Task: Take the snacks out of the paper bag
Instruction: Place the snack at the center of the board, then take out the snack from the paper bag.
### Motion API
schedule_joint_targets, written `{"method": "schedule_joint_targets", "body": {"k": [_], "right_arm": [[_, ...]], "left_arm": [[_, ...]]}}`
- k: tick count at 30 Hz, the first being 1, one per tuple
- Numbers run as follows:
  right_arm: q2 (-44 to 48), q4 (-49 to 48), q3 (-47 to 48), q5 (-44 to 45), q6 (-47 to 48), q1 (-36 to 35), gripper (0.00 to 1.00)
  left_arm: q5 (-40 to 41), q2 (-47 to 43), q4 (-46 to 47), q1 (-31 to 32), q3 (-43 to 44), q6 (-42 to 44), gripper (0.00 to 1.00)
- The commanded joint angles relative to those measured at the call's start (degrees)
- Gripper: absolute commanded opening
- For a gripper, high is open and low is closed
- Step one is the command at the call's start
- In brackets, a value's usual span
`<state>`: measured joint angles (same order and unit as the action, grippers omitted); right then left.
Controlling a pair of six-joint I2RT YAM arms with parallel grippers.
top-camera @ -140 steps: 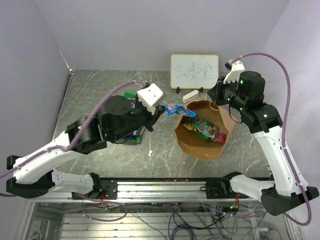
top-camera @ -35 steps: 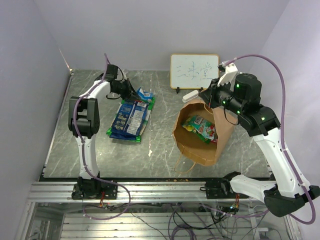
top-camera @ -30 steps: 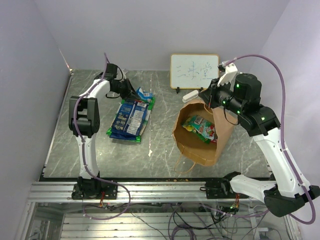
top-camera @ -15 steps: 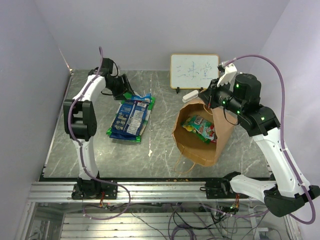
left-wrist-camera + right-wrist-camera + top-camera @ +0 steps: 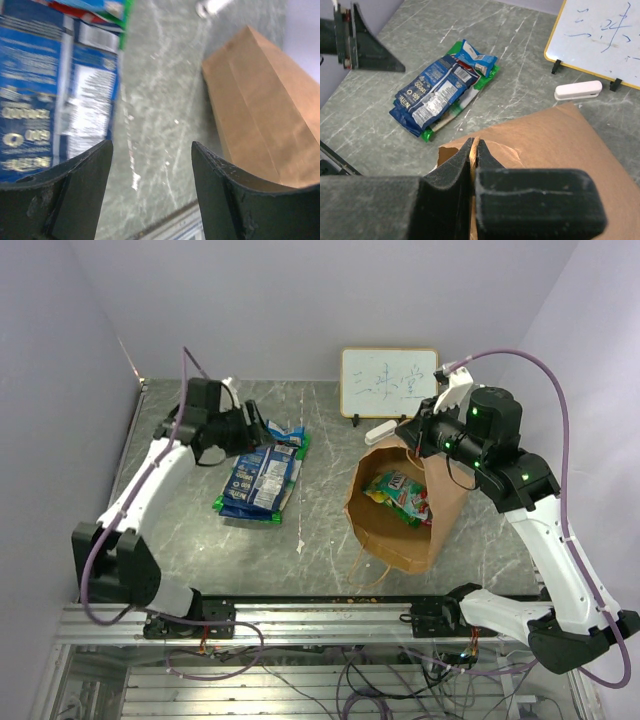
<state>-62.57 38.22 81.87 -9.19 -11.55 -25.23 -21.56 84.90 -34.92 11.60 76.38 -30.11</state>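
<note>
- L claw [image 5: 152,192]: jaws wide apart, nothing between them. Hangs over the table [image 5: 190,540] by the far-left end of the pile.
- R claw [image 5: 473,150]: pinched tight on the bag rim, holding the mouth up.
- Bag [image 5: 440,505]: right-centre of table, mouth open upward; handles [image 5: 365,575] trail on the near side.
- Pile [image 5: 262,475]: blue packs stacked on a green one, left-centre, well apart from the bag.
- Packs in bag [image 5: 400,492]: green/red ones visible inside; exact count unclear.
- Stapler [image 5: 385,430]: at the back, just beside the bag rim.
- Risk 1: thin paper rim may tear or slip from the R claw, and the mouth would then sag over the contents.
- Risk 2: L claw entering could nudge a bag wall and drag or tip the bag.
- Risk 3: glossy, overlapping packs, so the grip may slide off or lift two at once.
- Risk 4: a drop onto the stacked pile could shift it.
</note>
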Motion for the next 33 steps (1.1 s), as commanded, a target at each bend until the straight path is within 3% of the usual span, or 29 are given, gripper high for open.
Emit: {"method": "schedule_joint_targets", "body": {"k": [1, 8, 15, 21, 27, 33], "right_arm": [[-0.3, -1.4, -0.2, -1.1, -0.2, -0.4, 0.0], [-0.8, -1.5, -0.9, -2.8, -1.2, -0.8, 0.0], [-1.3, -2.0, -0.1, -4.2, -2.7, -2.3, 0.0], [1.4, -6.6, -5.6, -2.7, -5.0, -2.5, 0.0], [0.9, -5.6, -4.6, -0.6, -1.6, -2.5, 0.0], [2.2, -5.1, -3.3, 0.5, -1.5, -2.4, 0.0]], "left_arm": [[2.8, -8.4, 9.5, 9.0, -5.9, -4.9, 0.74], [13.9, -16.2, 17.9, 25.4, -12.5, -13.0, 0.78], [27.5, -21.5, 9.4, 40.9, -9.8, -17.7, 0.8], [40.1, -25.7, 6.6, 55.3, -10.9, -21.4, 0.93], [47.3, -19.6, 6.9, 65.2, -5.2, -15.5, 1.0], [54.6, -11.0, 12.8, 74.4, 2.2, -0.1, 0.99]]}}
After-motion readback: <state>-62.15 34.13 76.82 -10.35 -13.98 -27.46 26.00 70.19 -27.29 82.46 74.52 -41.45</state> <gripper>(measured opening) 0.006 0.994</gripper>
